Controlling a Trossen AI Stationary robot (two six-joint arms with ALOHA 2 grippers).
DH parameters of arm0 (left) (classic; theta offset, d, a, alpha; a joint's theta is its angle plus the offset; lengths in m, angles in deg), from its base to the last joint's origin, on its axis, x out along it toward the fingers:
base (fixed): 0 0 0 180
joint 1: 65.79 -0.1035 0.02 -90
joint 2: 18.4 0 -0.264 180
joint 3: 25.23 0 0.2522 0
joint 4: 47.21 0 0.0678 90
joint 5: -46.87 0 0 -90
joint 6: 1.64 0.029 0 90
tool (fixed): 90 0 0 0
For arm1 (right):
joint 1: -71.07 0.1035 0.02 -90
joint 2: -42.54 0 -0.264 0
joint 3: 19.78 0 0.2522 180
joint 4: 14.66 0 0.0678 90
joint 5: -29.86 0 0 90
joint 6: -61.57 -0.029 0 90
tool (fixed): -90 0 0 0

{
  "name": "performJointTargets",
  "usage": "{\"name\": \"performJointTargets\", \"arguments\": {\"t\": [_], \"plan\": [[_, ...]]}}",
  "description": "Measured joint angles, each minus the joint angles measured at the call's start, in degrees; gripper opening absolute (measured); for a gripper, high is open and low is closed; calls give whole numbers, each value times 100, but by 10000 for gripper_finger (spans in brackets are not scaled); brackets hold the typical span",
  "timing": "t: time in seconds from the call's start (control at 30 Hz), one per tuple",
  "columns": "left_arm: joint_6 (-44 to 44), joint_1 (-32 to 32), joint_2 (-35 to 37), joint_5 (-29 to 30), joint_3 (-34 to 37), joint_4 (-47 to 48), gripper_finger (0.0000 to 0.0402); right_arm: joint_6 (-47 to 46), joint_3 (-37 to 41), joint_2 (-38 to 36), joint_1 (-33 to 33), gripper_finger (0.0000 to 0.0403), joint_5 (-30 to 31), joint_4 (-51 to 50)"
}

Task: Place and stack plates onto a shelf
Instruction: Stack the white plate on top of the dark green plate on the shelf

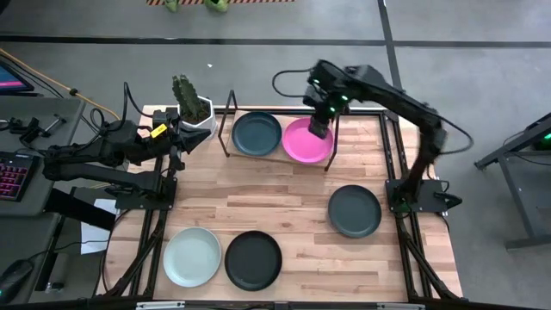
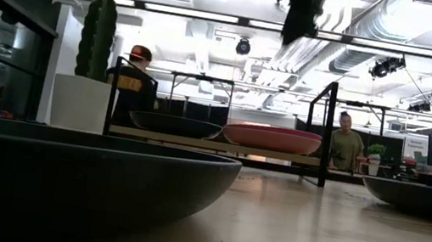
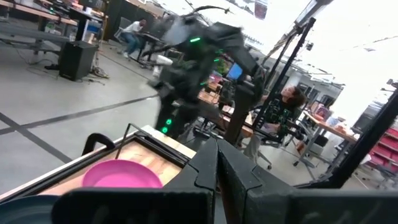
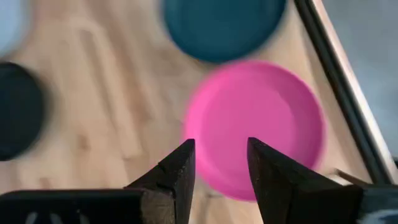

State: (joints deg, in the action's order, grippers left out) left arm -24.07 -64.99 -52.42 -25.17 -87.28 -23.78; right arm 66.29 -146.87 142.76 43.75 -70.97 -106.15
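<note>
My right pincer (image 4: 221,163) hangs empty, narrowly parted, above the magenta plate (image 1: 306,141) beside the teal plate (image 1: 256,133) on the shelf (image 1: 331,157)

I operate in an open-plan robotics lab or workshop. Indicators: polished concrete floor (image 1: 482,95) with marked lines, exposed ceiling ducts (image 2: 401,29) and strip lights, rows of workbenches (image 3: 37,12) with monitors, a backlit keyboard (image 1: 13,176) beside my table (image 1: 258,215), and seated people (image 2: 348,145) working behind it.
</note>
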Motion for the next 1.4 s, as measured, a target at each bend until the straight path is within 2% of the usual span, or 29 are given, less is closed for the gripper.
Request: {"name": "performJointTargets", "arguments": {"t": [0.13, 0.27, 0.4, 0.5, 0.63, 0.87, 1.2, 1.27, 1.4], "plan": [[4, 0, -2, -296, 0, 1, 1, -662, 1369, -1237, 571, 126, -43, 1181], [7, 0, -2, -309, 0, 56, 1, -1938, 3191, -2571, 1500, 126, -1, 3212], [207, 0, -6, -306, 0, 92, 1, -3052, 4684, -3473, 2541, 126, 564, 5468], [301, 0, -9, -306, 0, 92, 1, -3379, 5315, -3810, 3091, 126, 1124, 6658], [306, 0, -9, -306, 0, 88, 1, -3389, 5492, -3892, 3450, 126, 1479, 7097], [310, 0, -20, -306, 0, 120, 1, -2940, 5308, -3800, 3500, 126, 1488, 7040], [220, 2, -93, -251, 0, 162, 3, -2870, 5308, -3796, 3498, 126, 1484, 6734], [153, 26, -189, -481, 0, 92, 13, -2940, 5308, -3796, 3498, 126, 1484, 6676], [-42, 226, -694, -1346, -300, 366, 55, -3034, 5308, -3796, 3496, 126, 1479, 6615]]}}
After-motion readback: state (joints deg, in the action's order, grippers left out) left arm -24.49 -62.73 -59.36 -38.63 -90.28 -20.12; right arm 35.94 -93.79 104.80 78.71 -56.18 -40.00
